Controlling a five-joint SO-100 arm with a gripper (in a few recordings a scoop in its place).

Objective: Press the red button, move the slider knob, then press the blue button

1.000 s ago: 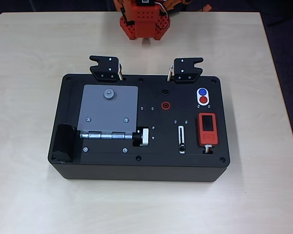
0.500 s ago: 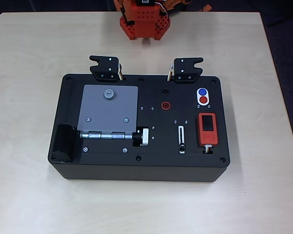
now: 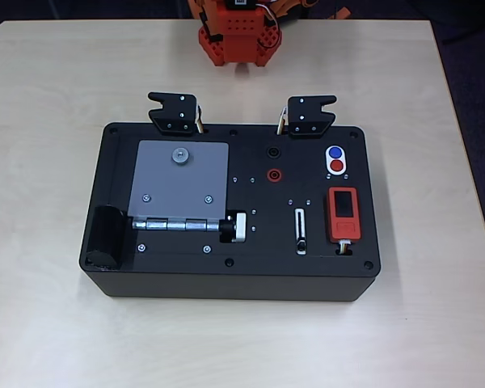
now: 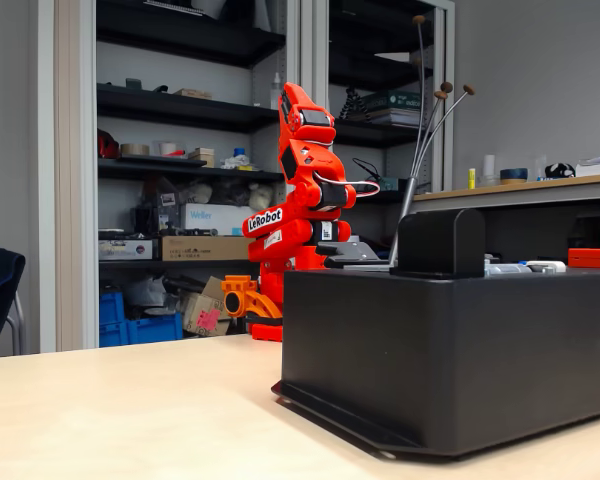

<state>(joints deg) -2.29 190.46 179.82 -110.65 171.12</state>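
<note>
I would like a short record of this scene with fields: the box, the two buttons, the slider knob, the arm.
box: black box on a light wooden table
red button: in the white oval, nearer the camera-bottom than its twin
blue button: just above it, overhead view
slider knob: at the slot's lower end
arm: orange arm folded upright behind the box, touching nothing

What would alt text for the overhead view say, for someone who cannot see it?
A black box sits on a pale wooden table, its top carrying a blue button above a red button, a slider knob low in its white-rimmed slot, and a grey plate. An orange robot base stands beyond it.
</note>
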